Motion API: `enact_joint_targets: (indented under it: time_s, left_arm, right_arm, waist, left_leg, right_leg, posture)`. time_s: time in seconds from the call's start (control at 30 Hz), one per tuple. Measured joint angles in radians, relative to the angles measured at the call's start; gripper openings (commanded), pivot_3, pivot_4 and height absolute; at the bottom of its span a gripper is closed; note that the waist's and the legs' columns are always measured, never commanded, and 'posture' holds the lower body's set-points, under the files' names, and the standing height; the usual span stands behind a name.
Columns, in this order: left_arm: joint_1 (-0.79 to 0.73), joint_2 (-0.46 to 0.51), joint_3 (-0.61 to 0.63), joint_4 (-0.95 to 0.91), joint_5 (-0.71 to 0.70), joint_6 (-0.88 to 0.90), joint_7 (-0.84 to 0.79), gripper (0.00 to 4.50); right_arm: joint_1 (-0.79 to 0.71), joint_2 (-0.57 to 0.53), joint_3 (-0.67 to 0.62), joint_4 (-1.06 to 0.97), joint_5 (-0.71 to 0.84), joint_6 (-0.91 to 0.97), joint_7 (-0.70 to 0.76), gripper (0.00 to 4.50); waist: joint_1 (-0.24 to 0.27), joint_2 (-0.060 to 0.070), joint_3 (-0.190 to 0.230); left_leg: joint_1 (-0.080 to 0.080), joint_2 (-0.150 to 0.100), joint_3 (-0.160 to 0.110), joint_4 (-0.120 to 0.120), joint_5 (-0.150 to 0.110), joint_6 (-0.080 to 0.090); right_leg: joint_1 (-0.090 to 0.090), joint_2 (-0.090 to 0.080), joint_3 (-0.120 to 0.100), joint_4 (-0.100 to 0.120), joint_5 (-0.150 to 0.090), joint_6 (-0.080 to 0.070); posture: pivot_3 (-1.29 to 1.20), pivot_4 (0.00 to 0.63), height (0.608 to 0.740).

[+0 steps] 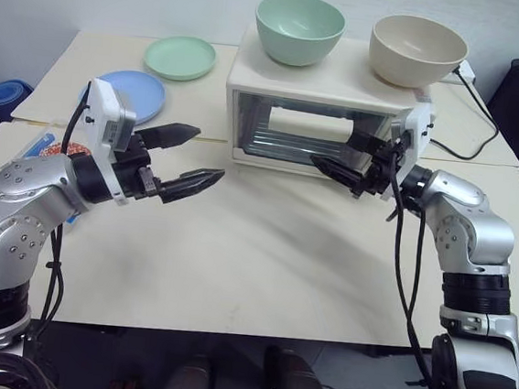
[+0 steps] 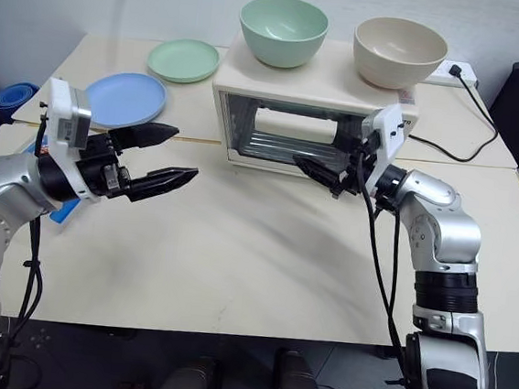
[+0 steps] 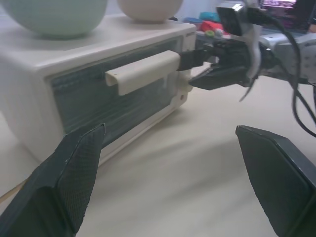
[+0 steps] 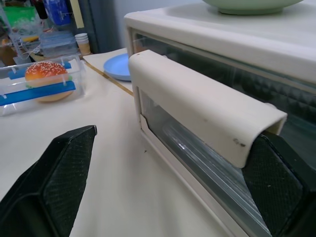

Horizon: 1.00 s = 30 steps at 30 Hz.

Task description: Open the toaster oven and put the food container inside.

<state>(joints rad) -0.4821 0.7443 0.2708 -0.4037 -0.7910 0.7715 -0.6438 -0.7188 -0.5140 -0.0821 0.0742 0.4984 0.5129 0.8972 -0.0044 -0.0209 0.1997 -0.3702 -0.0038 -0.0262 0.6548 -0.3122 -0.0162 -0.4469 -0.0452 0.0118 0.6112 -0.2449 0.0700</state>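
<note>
A: Both sets of jaws wide apart, holding nothing. Right gripper (image 1: 344, 161) at the handle (image 4: 202, 106), toaster oven (image 1: 320, 95) door shut.

B: Food container (image 4: 39, 84) is far left on the tabletop (image 1: 263, 250). Risk?

A: Yanking the handle could jolt the bowls (image 1: 299, 29) off the top.

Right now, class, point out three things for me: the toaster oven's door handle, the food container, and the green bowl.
Door handle (image 4: 197, 106), right wrist view: middle of the cream bar's front face.
Food container (image 4: 42, 84), right wrist view: blue clip strip across its clear side.
Green bowl (image 1: 298, 31), left eye view: outer wall below the rim.
</note>
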Motion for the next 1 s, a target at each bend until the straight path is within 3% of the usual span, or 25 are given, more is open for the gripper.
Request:
enact_joint_targets:
  time_s: [0.1, 0.2, 0.6, 0.8, 1.0]
  left_arm:
    - [-0.057, -0.008, -0.017, 0.052, 0.039, -0.021, 0.023, 4.50]
    - [-0.113, -0.022, -0.049, 0.115, 0.101, -0.053, 0.042, 3.88]
    - [-0.369, -0.085, -0.267, 0.486, 0.387, -0.275, -0.044, 0.19]
    - [-0.445, -0.165, -0.343, 0.656, 0.459, -0.356, -0.157, 0.09]
    - [-0.440, -0.185, -0.360, 0.684, 0.482, -0.388, -0.230, 0.09]
  right_arm:
    - [0.043, -0.002, -0.001, -0.050, 0.006, 0.008, 0.009, 4.48]
    - [0.092, 0.002, -0.002, -0.098, 0.023, 0.015, 0.013, 4.50]
    - [0.233, 0.015, 0.002, -0.222, 0.032, 0.012, -0.002, 4.50]
    - [0.283, 0.020, 0.000, -0.266, 0.032, 0.010, -0.034, 4.50]
    - [0.363, 0.005, -0.015, -0.350, 0.042, 0.031, -0.077, 4.50]
  waist:
    - [0.001, 0.000, 0.000]
    - [-0.001, 0.000, 0.000]
    - [-0.001, 0.000, 0.000]
    - [0.001, 0.000, 0.000]
    - [0.003, 0.000, 0.000]
  left_leg:
    - [0.000, 0.000, 0.000, 0.000, 0.000, 0.000]
    - [0.001, 0.000, 0.002, 0.000, 0.000, 0.000]
    - [0.001, 0.000, 0.008, 0.001, 0.000, 0.000]
    - [0.000, 0.000, 0.009, 0.002, 0.000, 0.000]
    - [-0.001, 0.000, 0.009, 0.002, 0.000, 0.001]
  right_leg:
    - [0.000, 0.000, 0.000, 0.000, 0.000, 0.000]
    - [0.000, 0.001, 0.001, 0.000, 0.000, 0.000]
    - [-0.001, 0.003, 0.003, 0.003, 0.001, 0.001]
    - [-0.001, 0.003, 0.003, 0.003, 0.001, 0.002]
    - [-0.001, 0.003, 0.003, 0.003, 0.001, 0.002]
  posture:
    - [0.00, 0.150, 0.740]
    - [0.00, 0.150, 0.740]
    - [0.00, 0.150, 0.740]
    - [0.00, 0.150, 0.740]
    - [0.00, 0.150, 0.740]
